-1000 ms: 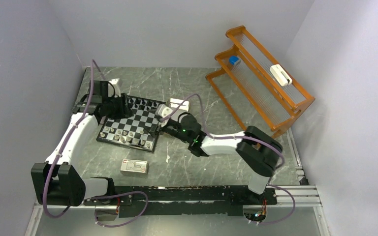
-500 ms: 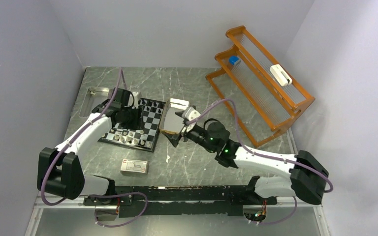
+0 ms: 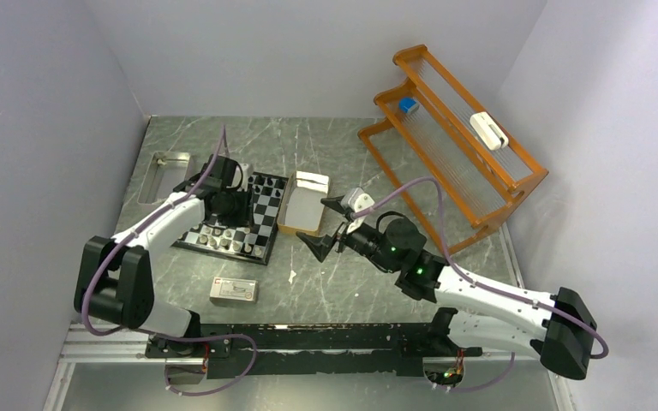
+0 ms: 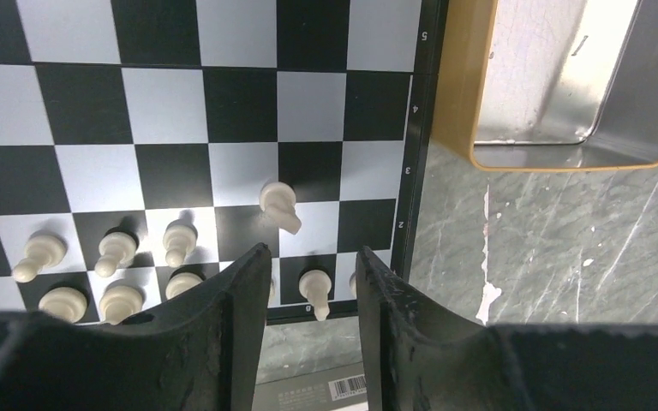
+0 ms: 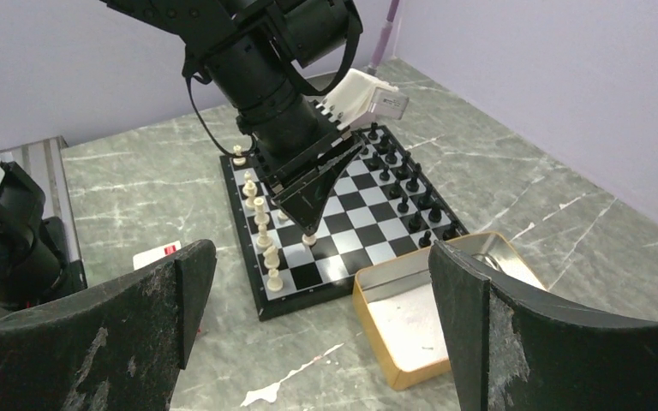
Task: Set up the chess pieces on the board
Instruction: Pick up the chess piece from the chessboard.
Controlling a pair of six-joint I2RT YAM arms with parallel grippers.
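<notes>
The board point(image 3: 219, 250) lies left of centre, with black pieces point(image 3: 257, 181) along its far side and pale pieces point(image 3: 221, 241) along its near side. My left gripper point(image 3: 225, 208) hangs over the board, open and empty. In the left wrist view the gripper point(image 4: 313, 251) sits above the pale rows near the board rim point(image 4: 418, 171). One pale piece point(image 4: 314, 291) stands below the gap and a pale knight point(image 4: 279, 206) stands a square ahead. My right gripper point(image 3: 329, 227) is wide open and empty, right of the board, as the right wrist view point(image 5: 321, 257) also shows.
An open tan box point(image 3: 302, 212) sits against the board's right side. A white-and-red carton point(image 3: 234, 290) lies near the front. An orange rack point(image 3: 454, 128) stands at the back right. A metal recess point(image 3: 164, 167) is at the far left.
My right arm has drawn back from the board's right edge to the right and opened out. My left gripper has moved down and nearer, to over the board's near right part.
</notes>
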